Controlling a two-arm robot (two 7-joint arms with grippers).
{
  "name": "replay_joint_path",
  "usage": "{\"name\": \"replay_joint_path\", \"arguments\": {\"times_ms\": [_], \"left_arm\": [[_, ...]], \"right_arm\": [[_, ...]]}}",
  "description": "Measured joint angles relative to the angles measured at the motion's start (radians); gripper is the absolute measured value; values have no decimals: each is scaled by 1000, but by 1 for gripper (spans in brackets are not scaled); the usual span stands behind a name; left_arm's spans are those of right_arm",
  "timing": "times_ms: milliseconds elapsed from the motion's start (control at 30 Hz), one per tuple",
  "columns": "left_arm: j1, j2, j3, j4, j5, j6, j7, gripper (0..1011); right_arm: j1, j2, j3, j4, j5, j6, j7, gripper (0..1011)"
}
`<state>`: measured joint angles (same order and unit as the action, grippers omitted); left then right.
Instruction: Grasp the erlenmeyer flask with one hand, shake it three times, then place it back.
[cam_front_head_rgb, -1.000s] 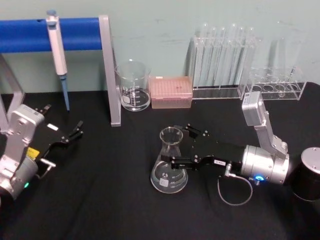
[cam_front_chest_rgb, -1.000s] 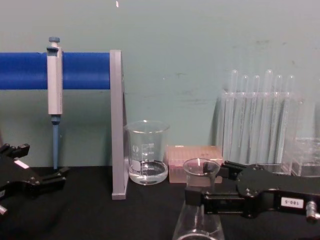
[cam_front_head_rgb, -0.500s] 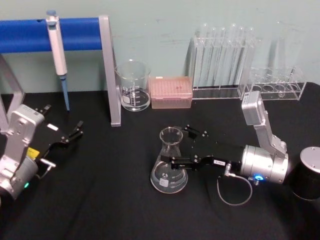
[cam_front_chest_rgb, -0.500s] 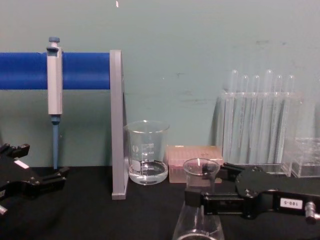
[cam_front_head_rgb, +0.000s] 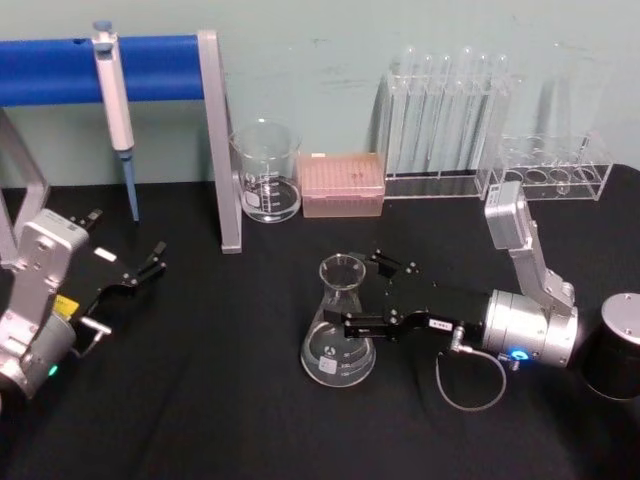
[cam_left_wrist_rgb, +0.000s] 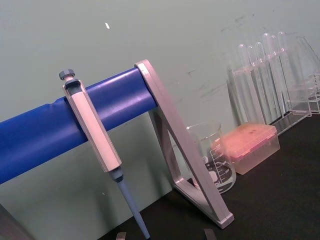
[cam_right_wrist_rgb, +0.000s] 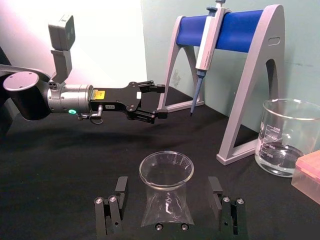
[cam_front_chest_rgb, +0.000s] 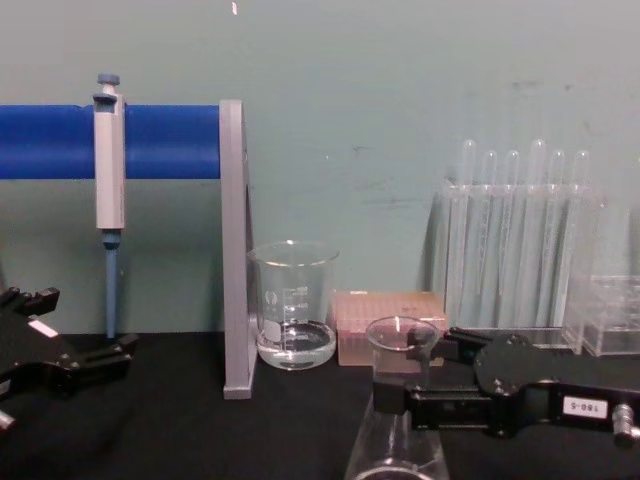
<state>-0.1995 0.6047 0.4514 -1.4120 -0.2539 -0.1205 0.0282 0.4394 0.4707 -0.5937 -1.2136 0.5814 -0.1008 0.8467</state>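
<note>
Right gripper (cam_front_head_rgb: 359, 290) still, jaws wide and empty astride one erlenmeyer flask (cam_front_head_rgb: 338, 345); left gripper (cam_front_head_rgb: 127, 232) idle, jaws apart.

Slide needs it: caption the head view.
Right gripper open around the upright flask's neck; left gripper parked at left.

Everything's backed by a pale green wall (cam_front_head_rgb: 320, 60) that's been scuffed up a bit, with a few dark smudges seen on its right half. The table (cam_front_head_rgb: 200, 400) is covered in a plain black cloth, lit pretty evenly, and a stand (cam_front_head_rgb: 50, 68) made of a fat blue bar on grey metal legs is parked at the back left, close to the wall. Off past the left end, a much brighter whitish wall (cam_right_wrist_rgb: 100, 35) is caught in the right wrist view, where the green is cut off at a straight vertical edge.
</note>
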Motion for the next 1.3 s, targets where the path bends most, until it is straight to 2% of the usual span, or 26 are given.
{"name": "replay_joint_path", "arguments": {"times_ms": [833, 967, 1300], "left_arm": [[0, 0, 0, 0, 0, 0, 0, 1001], [0, 0, 0, 0, 0, 0, 0, 1001], [0, 0, 0, 0, 0, 0, 0, 1001]], "right_arm": [[-1, 0, 1, -2, -1, 0, -2, 995], [-1, 0, 1, -2, -2, 0, -2, 948], [-1, 0, 1, -2, -2, 0, -2, 656]]}}
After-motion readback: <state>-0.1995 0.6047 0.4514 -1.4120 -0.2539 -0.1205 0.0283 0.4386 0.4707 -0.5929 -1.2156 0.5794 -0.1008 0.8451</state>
